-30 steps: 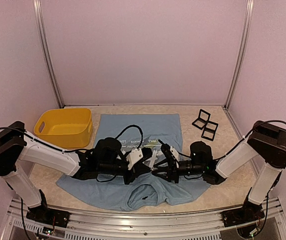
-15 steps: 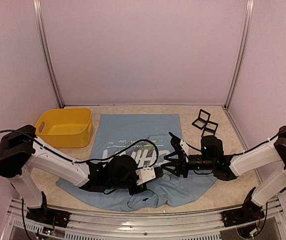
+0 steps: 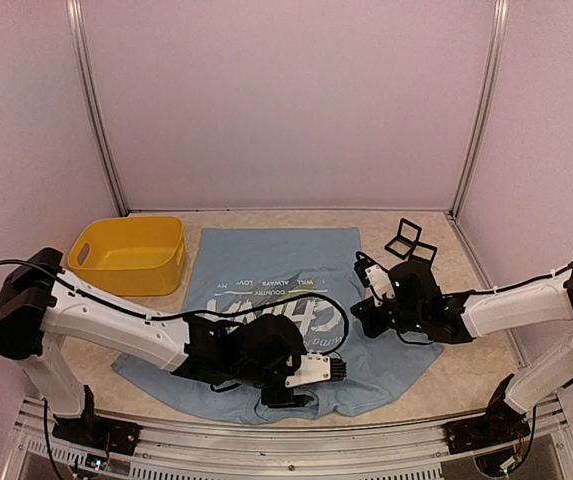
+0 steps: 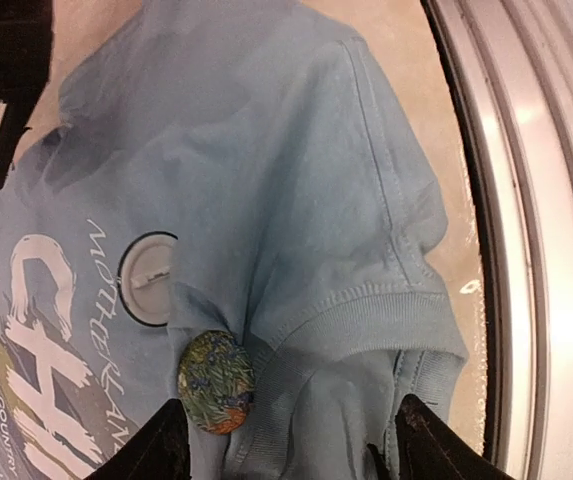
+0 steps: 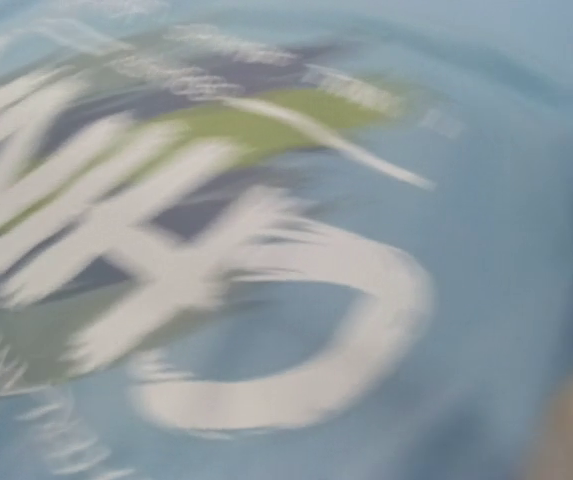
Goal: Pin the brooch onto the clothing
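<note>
Light blue T-shirt [image 3: 266, 255]: lying spread on the desk [image 3: 466, 370], print upward. Floral brooch [image 4: 216, 382]: resting on the shirt beside the collar [image 4: 366, 315]. Left gripper [image 4: 291, 420]: hovering over the brooch, jaws standing wide, holding nothing. Right gripper [image 3: 363, 268]: hanging over the shirt's edge, opening impossible to tell.

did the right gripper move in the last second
Yes. The right gripper has pulled back from the middle of the shirt toward its right edge, nearer the black frames.
</note>
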Robot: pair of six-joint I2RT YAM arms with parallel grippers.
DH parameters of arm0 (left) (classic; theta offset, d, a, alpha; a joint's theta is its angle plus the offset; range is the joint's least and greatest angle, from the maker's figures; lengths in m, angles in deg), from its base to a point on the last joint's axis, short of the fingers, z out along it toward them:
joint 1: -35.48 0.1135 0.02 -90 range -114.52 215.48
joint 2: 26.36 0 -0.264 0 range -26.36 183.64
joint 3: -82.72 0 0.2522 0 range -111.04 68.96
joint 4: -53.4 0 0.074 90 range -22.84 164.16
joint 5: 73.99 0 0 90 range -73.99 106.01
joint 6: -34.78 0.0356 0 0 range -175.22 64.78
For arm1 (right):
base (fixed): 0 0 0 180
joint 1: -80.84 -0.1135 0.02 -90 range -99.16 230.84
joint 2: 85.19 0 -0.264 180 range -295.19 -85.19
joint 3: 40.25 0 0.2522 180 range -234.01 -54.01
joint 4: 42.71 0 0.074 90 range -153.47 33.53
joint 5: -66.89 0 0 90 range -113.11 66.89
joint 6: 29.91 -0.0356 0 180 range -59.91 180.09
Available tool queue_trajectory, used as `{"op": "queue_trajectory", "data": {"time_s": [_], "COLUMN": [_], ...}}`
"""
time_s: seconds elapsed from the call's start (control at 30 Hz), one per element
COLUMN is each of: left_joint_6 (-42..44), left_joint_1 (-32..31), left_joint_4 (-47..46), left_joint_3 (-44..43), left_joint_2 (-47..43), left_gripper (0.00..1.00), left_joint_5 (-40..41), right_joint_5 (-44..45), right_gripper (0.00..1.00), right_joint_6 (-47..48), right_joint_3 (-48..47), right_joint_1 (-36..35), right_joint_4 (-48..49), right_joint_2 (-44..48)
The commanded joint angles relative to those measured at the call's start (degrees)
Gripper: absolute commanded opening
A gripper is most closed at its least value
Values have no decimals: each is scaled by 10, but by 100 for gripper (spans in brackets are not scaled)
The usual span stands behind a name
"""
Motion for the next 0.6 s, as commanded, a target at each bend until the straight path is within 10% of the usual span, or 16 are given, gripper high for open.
{"op": "queue_trajectory", "data": {"time_s": [0.0, 0.3, 0.57], "left_joint_6": [-93, -321, -396], "left_joint_1": [93, 318, 417], "left_joint_4": [-47, -26, 16], "left_joint_3": [28, -95, -225], "left_joint_2": [-89, 92, 259], "left_gripper": [68, 38, 39], "left_joint_5": [-103, -1, 27], "right_joint_5": [141, 141, 114], "right_gripper": [0, 0, 0], "right_joint_6": [-137, -279, -397], "right_joint_3": [-28, -20, -43], "right_joint_1": [6, 5, 2], "right_joint_4": [-201, -353, -487], "right_joint_2": [30, 45, -44]}}
